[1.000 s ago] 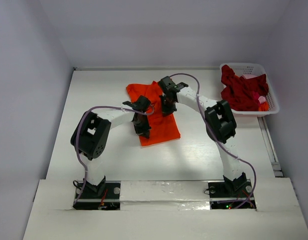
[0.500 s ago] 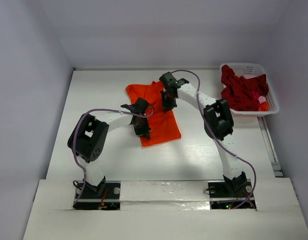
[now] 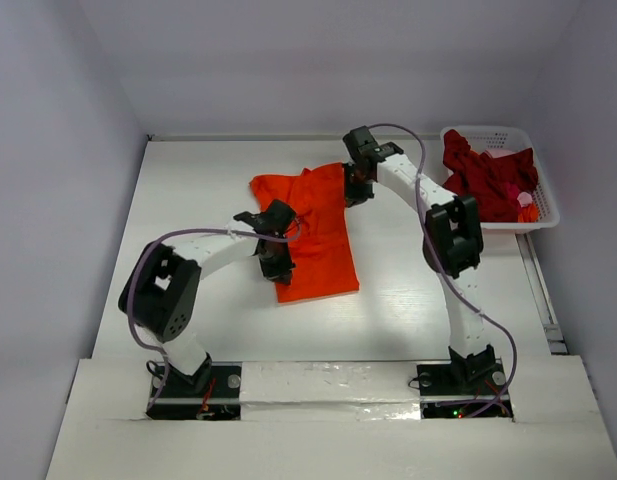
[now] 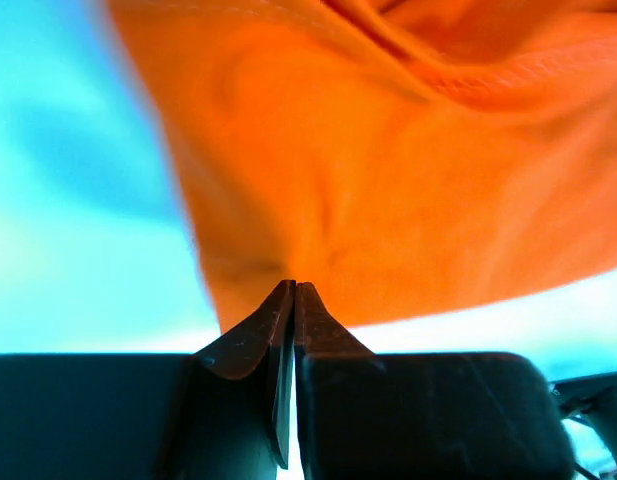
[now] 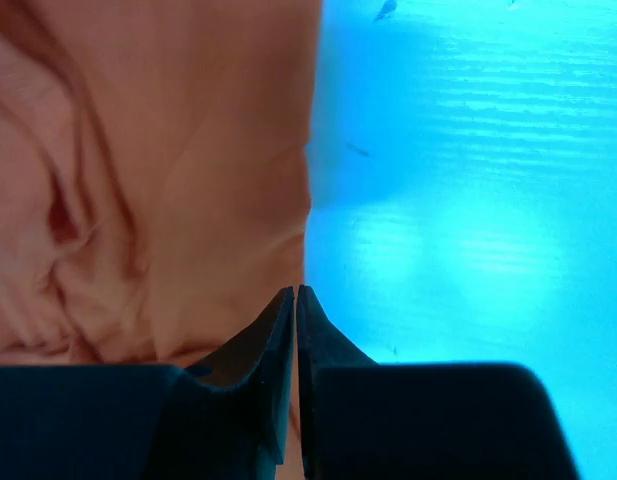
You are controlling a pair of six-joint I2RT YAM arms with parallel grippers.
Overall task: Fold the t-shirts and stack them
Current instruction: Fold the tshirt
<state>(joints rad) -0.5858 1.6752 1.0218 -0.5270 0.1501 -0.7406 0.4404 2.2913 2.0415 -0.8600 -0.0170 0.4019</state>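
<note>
An orange t-shirt (image 3: 313, 235) lies spread on the white table, its far part wider than its near end. My left gripper (image 3: 276, 262) sits at the shirt's near-left edge. In the left wrist view its jaws (image 4: 294, 285) are shut, and the orange cloth (image 4: 388, 170) gathers into their tips. My right gripper (image 3: 356, 188) is at the shirt's far-right edge. Its jaws (image 5: 296, 290) stand almost together on the hem of the orange cloth (image 5: 168, 170). A dark red t-shirt (image 3: 485, 178) lies crumpled in the basket.
The white lattice basket (image 3: 544, 205) stands at the table's far right, holding the red shirt and a small pink and orange bit (image 3: 526, 200). Walls close in the table on the left, back and right. Bare table (image 5: 468, 180) lies right of the shirt.
My right gripper has moved right and away, drawing the shirt's far-right edge outward. My left gripper has shifted left and nearer, taking the near-left edge with it. The shirt lies wider.
</note>
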